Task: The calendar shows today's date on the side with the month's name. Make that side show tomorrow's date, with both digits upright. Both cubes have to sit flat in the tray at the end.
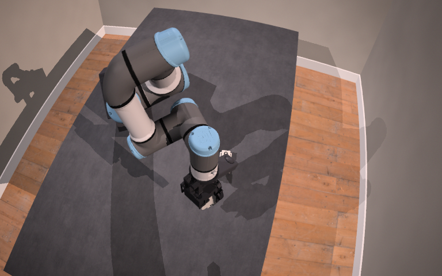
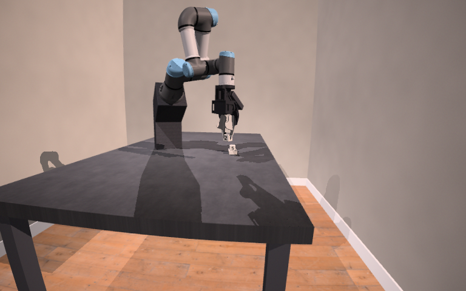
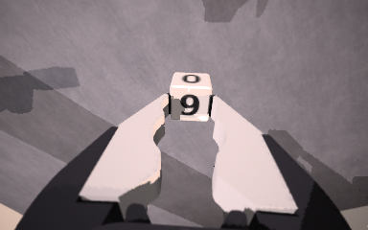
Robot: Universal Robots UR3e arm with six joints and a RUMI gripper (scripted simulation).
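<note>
My gripper (image 2: 227,133) (image 3: 190,96) is shut on a white cube (image 2: 227,137) (image 3: 191,80). The wrist view shows a 0 on its far face and a 9 on the face toward the camera; a finger's shadow crosses the 9. In the exterior view the held cube shows a 2 and, beside it, a face that seems to bear a 1. It hangs above table height. The second cube (image 2: 232,147) sits in the small white tray (image 2: 233,153), with a 5 facing the exterior camera. In the top view the arm covers the held cube and much of the tray.
The dark table (image 1: 192,240) (image 2: 113,191) carries the arm's pedestal (image 2: 168,127) at its back left. The table's right edge lies to the right of the tray. Shadows of the arm fall across the table and around the tray.
</note>
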